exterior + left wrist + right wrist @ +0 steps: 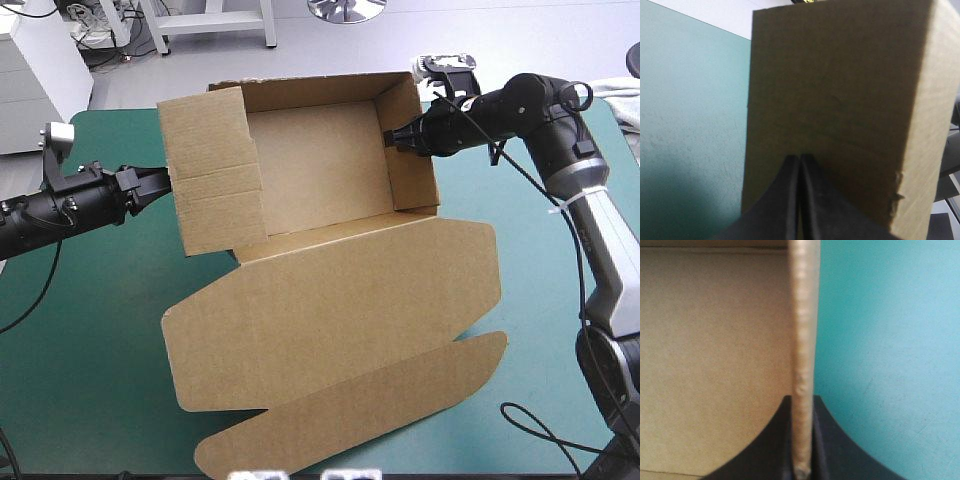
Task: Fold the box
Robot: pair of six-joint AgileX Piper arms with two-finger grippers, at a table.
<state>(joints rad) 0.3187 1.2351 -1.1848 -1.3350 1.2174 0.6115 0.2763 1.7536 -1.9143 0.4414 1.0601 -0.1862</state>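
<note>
Right gripper (802,399) pinches the box (715,365) wall; left gripper (800,157) closed against it

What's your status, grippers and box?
Left black-fingered gripper shut, tips at outer left wall of brown cardboard box. Right gripper shut on its right wall. Box an open tray, lid flat. Nothing in the way.

Left end effector (800,159) fingers together, right end effector (802,401) fingers nearly closed, arms reaching inward.
</note>
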